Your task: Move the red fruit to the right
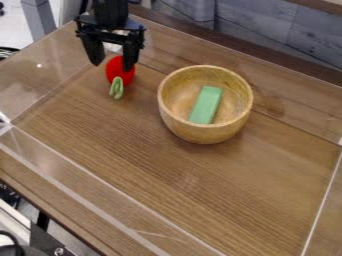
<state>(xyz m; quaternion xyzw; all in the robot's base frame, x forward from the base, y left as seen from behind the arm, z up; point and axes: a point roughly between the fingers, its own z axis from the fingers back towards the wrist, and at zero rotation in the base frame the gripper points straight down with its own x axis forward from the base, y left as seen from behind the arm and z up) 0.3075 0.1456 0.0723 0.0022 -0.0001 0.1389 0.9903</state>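
Note:
The red fruit (pixel 119 72) lies on the wooden table at the upper left, its light-green stem end pointing toward the camera. My gripper (pixel 111 52) hangs straight down over it, open, with one black finger on each side of the fruit's far end. The fingertips sit just above the red body, and I cannot tell whether they touch it. Part of the fruit's far side is hidden behind the fingers.
A wooden bowl (pixel 171 110) stands to the right of the fruit with a flat green block (pixel 206 104) inside it. Low clear walls (pixel 54 180) border the table. Bare wood spreads across the front and right (pixel 201 190).

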